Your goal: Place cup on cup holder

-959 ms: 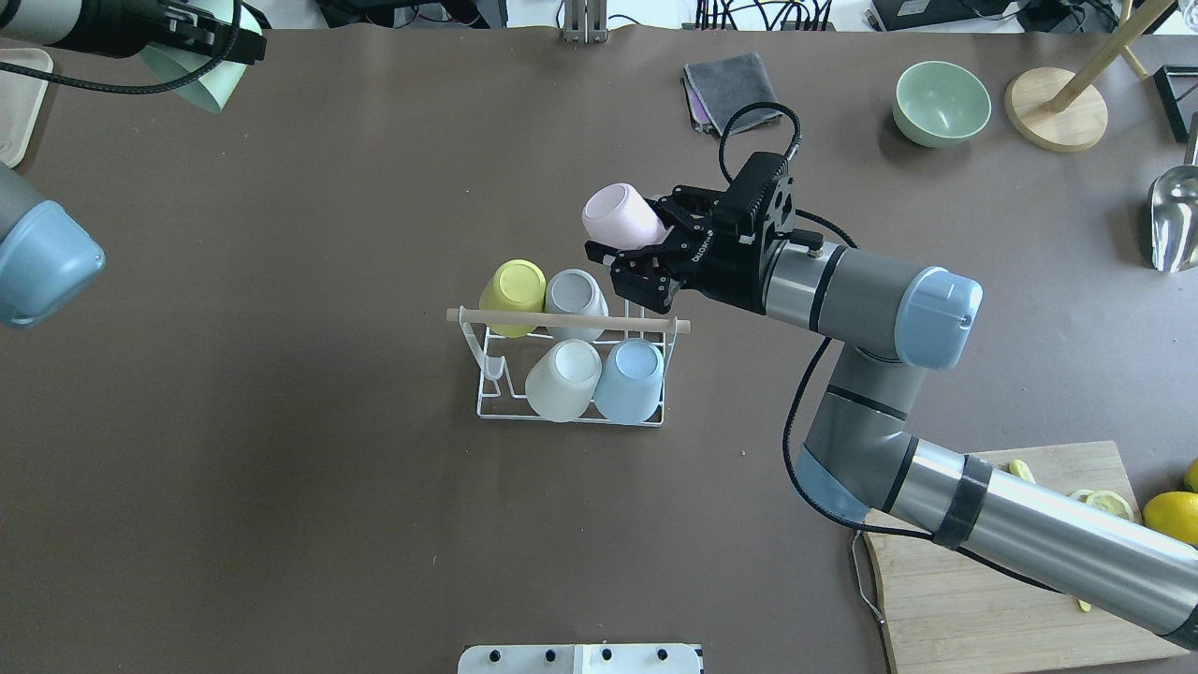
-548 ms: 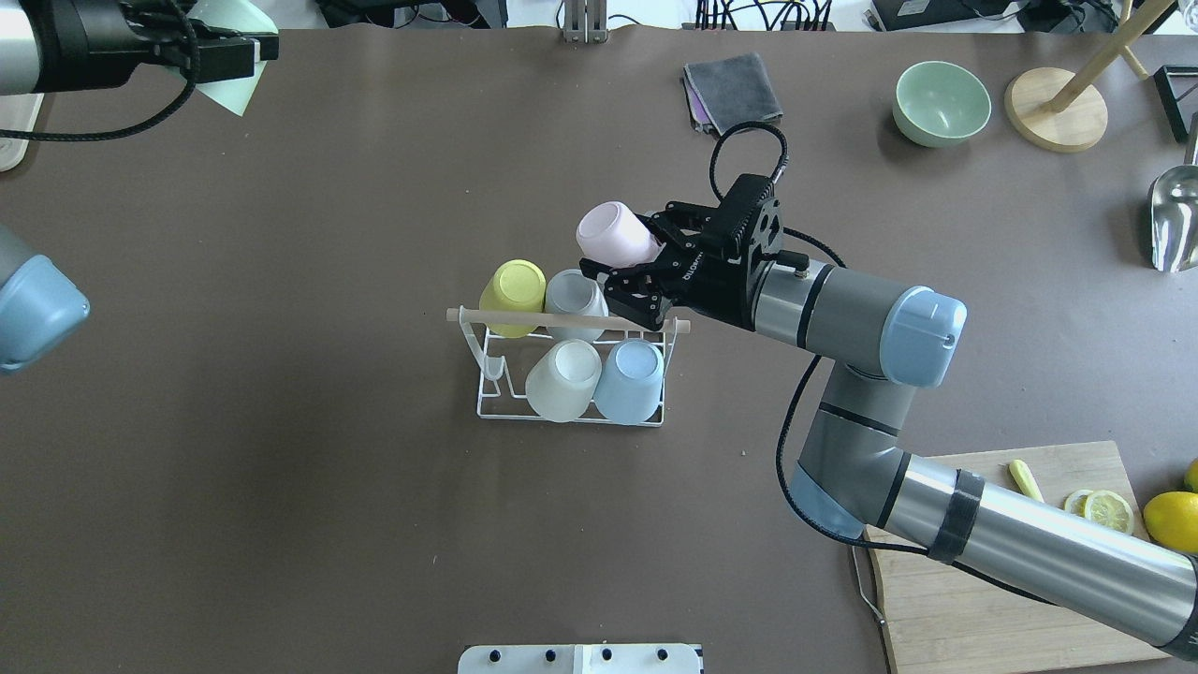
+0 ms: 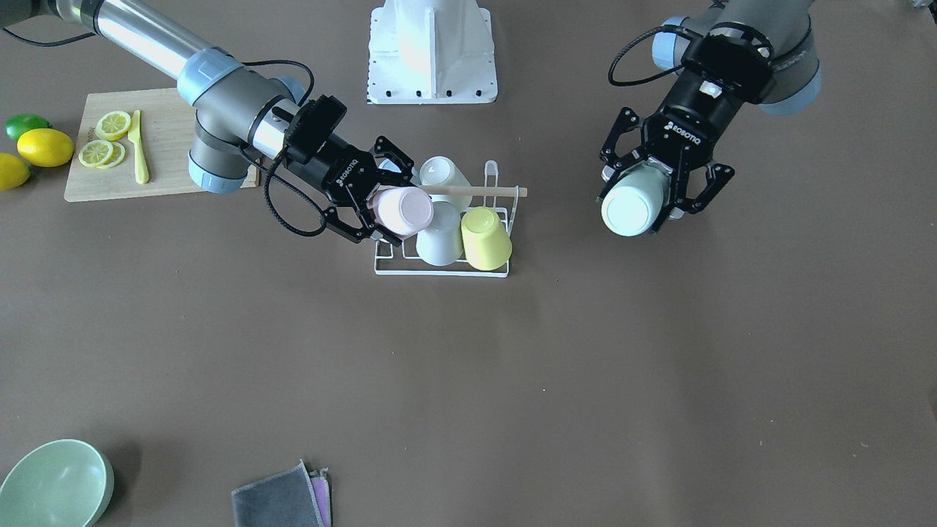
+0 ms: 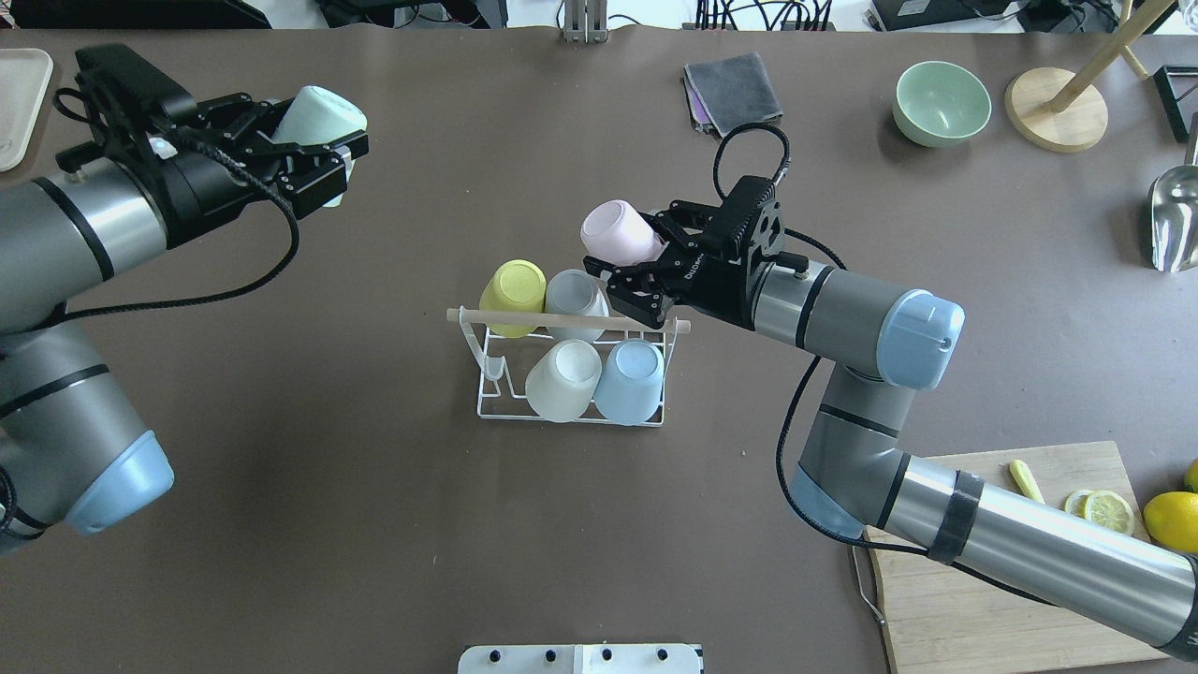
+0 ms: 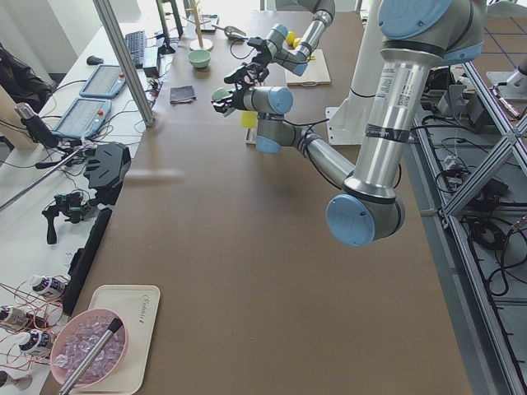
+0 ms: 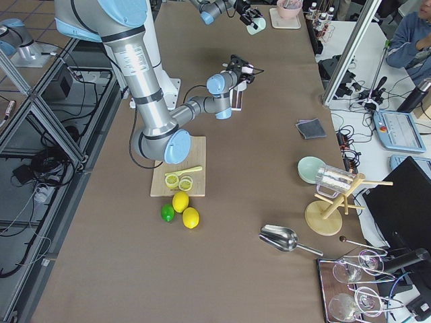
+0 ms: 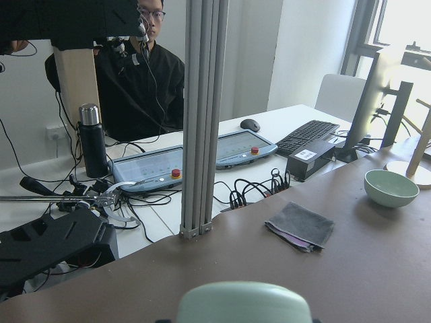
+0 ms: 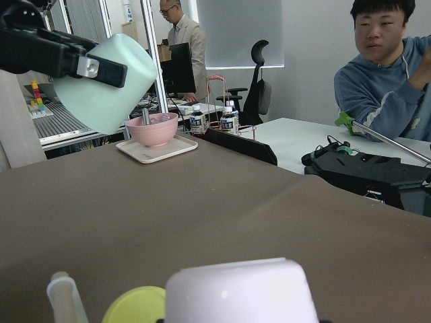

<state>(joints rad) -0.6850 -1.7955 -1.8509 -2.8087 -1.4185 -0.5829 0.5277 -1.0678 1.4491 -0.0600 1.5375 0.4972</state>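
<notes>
The right gripper (image 4: 635, 255) is clenched on the pink cup (image 4: 613, 232), which it holds tilted over the far right corner of the cup holder (image 4: 487, 379), just beside the grey cup (image 4: 573, 292). Only the overhead view plainly shows the blue cup (image 4: 629, 379); in the front-facing view the gripper covers it. The left gripper (image 4: 328, 140) grasps a mint cup (image 4: 323, 110), well apart at the far left.

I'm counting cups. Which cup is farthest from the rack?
The mint-green cup in the left hand. The pink cup is above the cup holder; four others sit on it.
</notes>
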